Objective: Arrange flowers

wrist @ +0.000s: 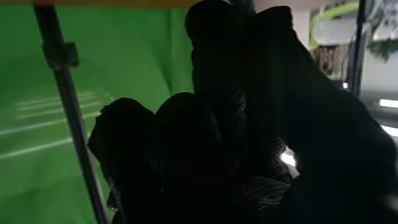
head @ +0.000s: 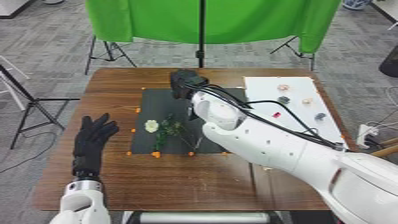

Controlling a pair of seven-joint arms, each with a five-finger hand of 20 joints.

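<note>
Right hand (head: 185, 80) is hovering by the mat's (head: 158, 103) far edge, can't tell if it's gripping, but that white flower (head: 151, 126) is looking fragile, so I'm favouring the stem (head: 159, 142).

Floor: grey, mottled (head: 155, 52), cables lying on it near the left and right edges. Brown wooden counter (head: 169, 182) mid-room. Green backdrop (head: 151, 20) behind it, stand legs (head: 107, 50) below, dark upright pole (head: 202, 30) in front. Black tripod (head: 34, 102) left of the counter. Blue-and-white pot (head: 356, 3) top right. Right wrist view: bright light strips (wrist: 388, 103), green foliage (wrist: 385, 48) near the edge.
</note>
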